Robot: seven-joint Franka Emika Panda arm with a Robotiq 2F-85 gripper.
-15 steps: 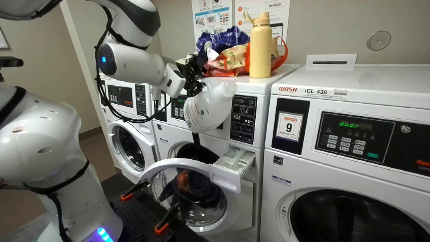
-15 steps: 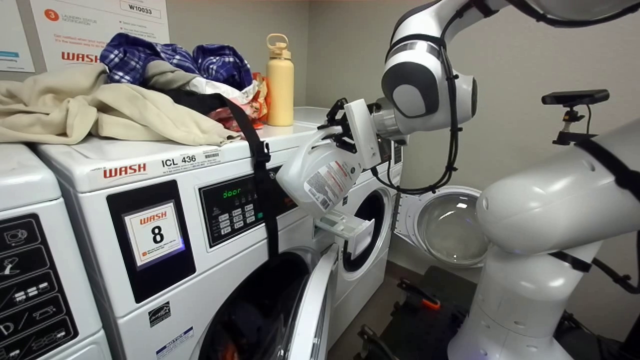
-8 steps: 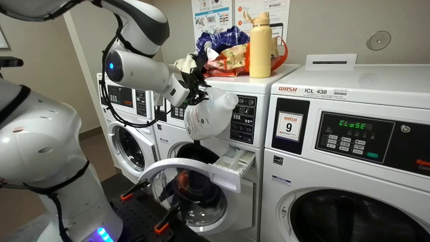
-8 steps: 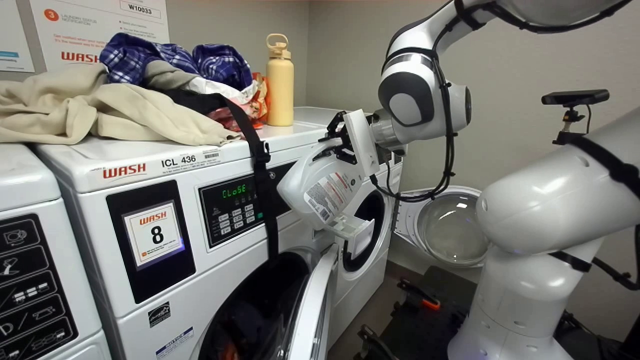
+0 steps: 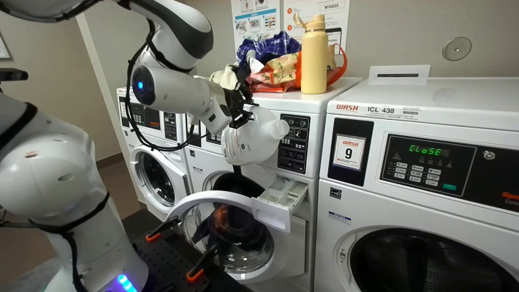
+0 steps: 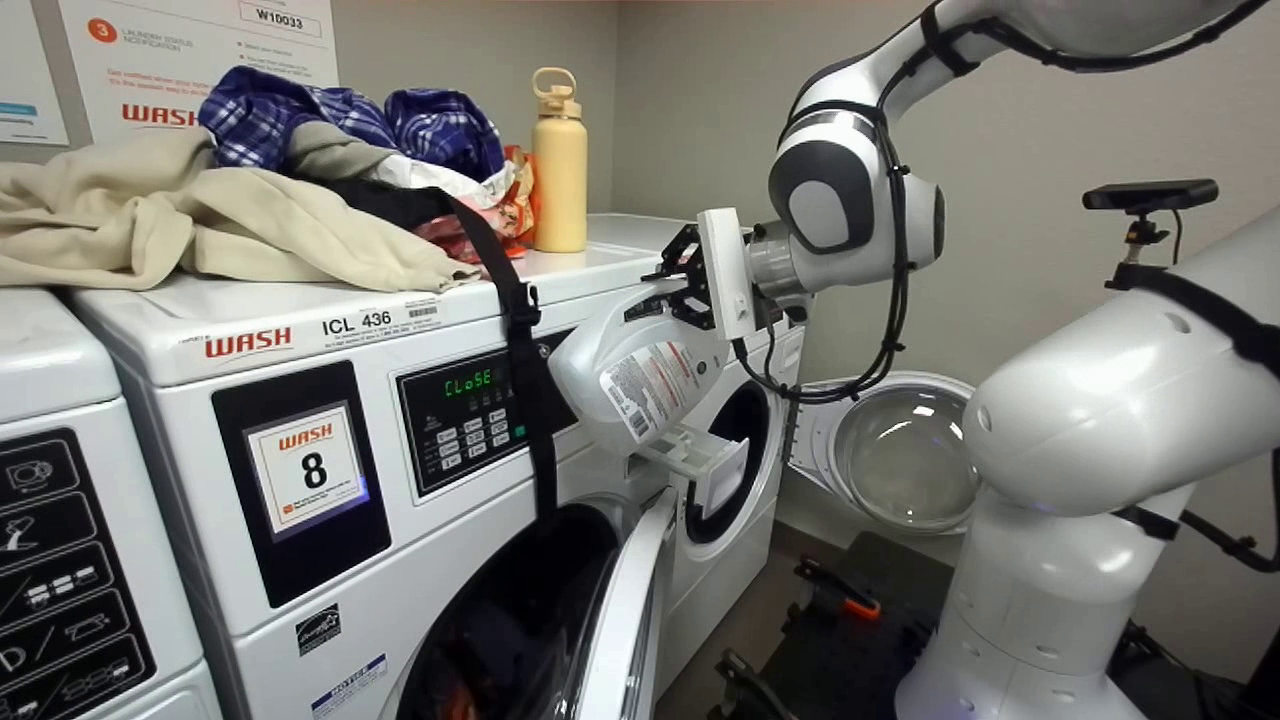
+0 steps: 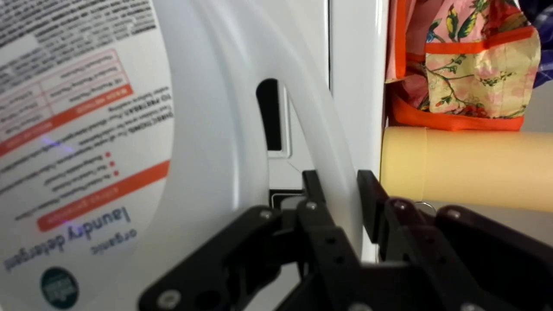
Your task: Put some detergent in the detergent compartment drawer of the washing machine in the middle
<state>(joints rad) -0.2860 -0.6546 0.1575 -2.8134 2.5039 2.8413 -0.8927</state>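
Where we saw the detergent jug: aloft above the pulled-out drawer.
Neck: pointed right in an exterior view.
Long axis: tilted off upright.
Pincer: was clamped on its handle.

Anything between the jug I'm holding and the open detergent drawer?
Nothing visible: the jug hangs higher than the drawer, with no object between in either exterior view. The black strap hangs off to one side. I can't tell whether the mouth is capped.

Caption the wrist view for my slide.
Gripper closed on the handle of the laundry detergent jug, a yellow bottle and floral bag at frame right.
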